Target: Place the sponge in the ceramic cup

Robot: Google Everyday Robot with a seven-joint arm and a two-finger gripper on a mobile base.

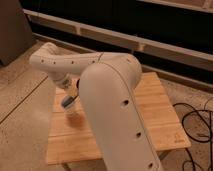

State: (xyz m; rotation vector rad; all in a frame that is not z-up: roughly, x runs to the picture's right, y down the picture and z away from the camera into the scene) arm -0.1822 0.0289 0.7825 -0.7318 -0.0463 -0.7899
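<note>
Reaching down over the left part of the wooden table [155, 100], the gripper [69, 98] sits just above a pale round shape, probably the ceramic cup [75, 118], a position suited to dropping a load in. A blue-grey patch at its tip appears to be the sponge [66, 102]; whether it is gripped or released cannot be told. The arm's large link [120, 115] hides the table's middle, and cables [196, 120] lie on the floor at the right.

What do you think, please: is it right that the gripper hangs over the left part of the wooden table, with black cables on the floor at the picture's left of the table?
Not quite. The camera view shows the black cables on the floor at the picture's right of the table, not its left. The rest holds: the gripper hangs over the left part of the wooden table.
</note>
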